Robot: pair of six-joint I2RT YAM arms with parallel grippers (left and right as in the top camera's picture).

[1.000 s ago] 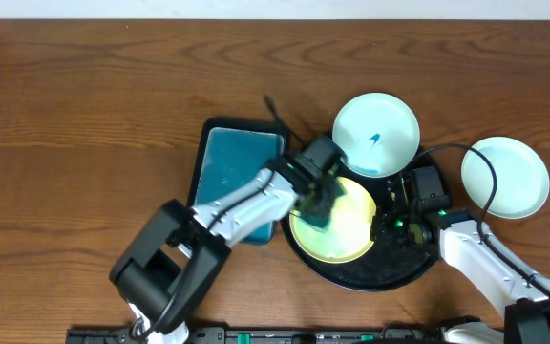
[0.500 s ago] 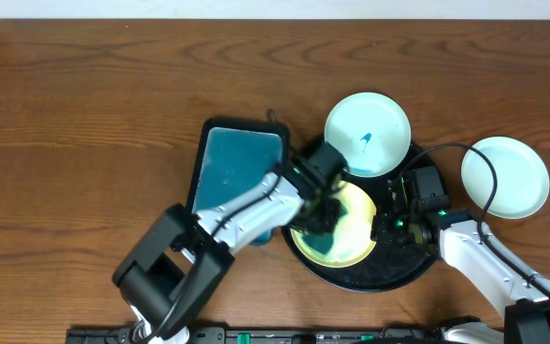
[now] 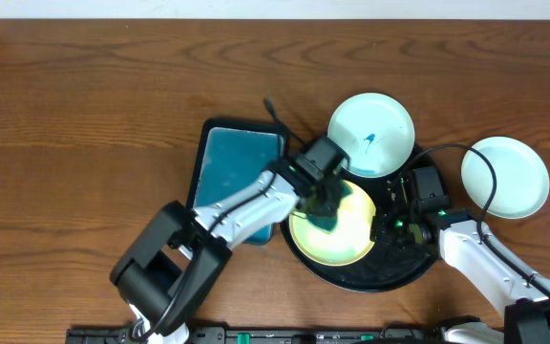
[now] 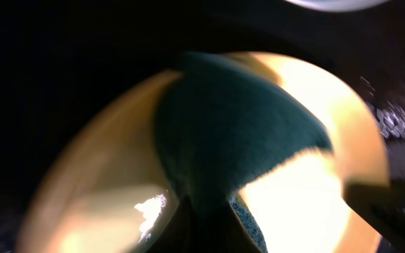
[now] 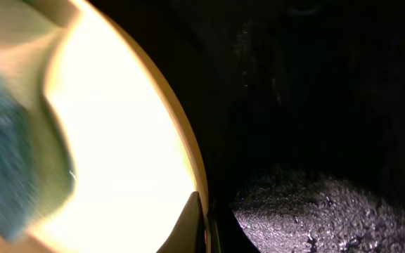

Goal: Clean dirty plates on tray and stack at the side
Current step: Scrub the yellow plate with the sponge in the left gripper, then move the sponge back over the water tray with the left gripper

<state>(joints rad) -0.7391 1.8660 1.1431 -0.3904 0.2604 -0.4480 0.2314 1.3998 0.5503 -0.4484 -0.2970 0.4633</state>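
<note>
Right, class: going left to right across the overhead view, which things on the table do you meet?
Teal tray → yellow plate → marked plate → clean plate.

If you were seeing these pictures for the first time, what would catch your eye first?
The yellow plate glows in the black tray, where the left gripper presses a dark teal sponge onto it and the right gripper pinches its right rim. A mint plate with a teal scribble overlaps the tray's far edge; a clean mint plate sits apart on the table to the right.
</note>
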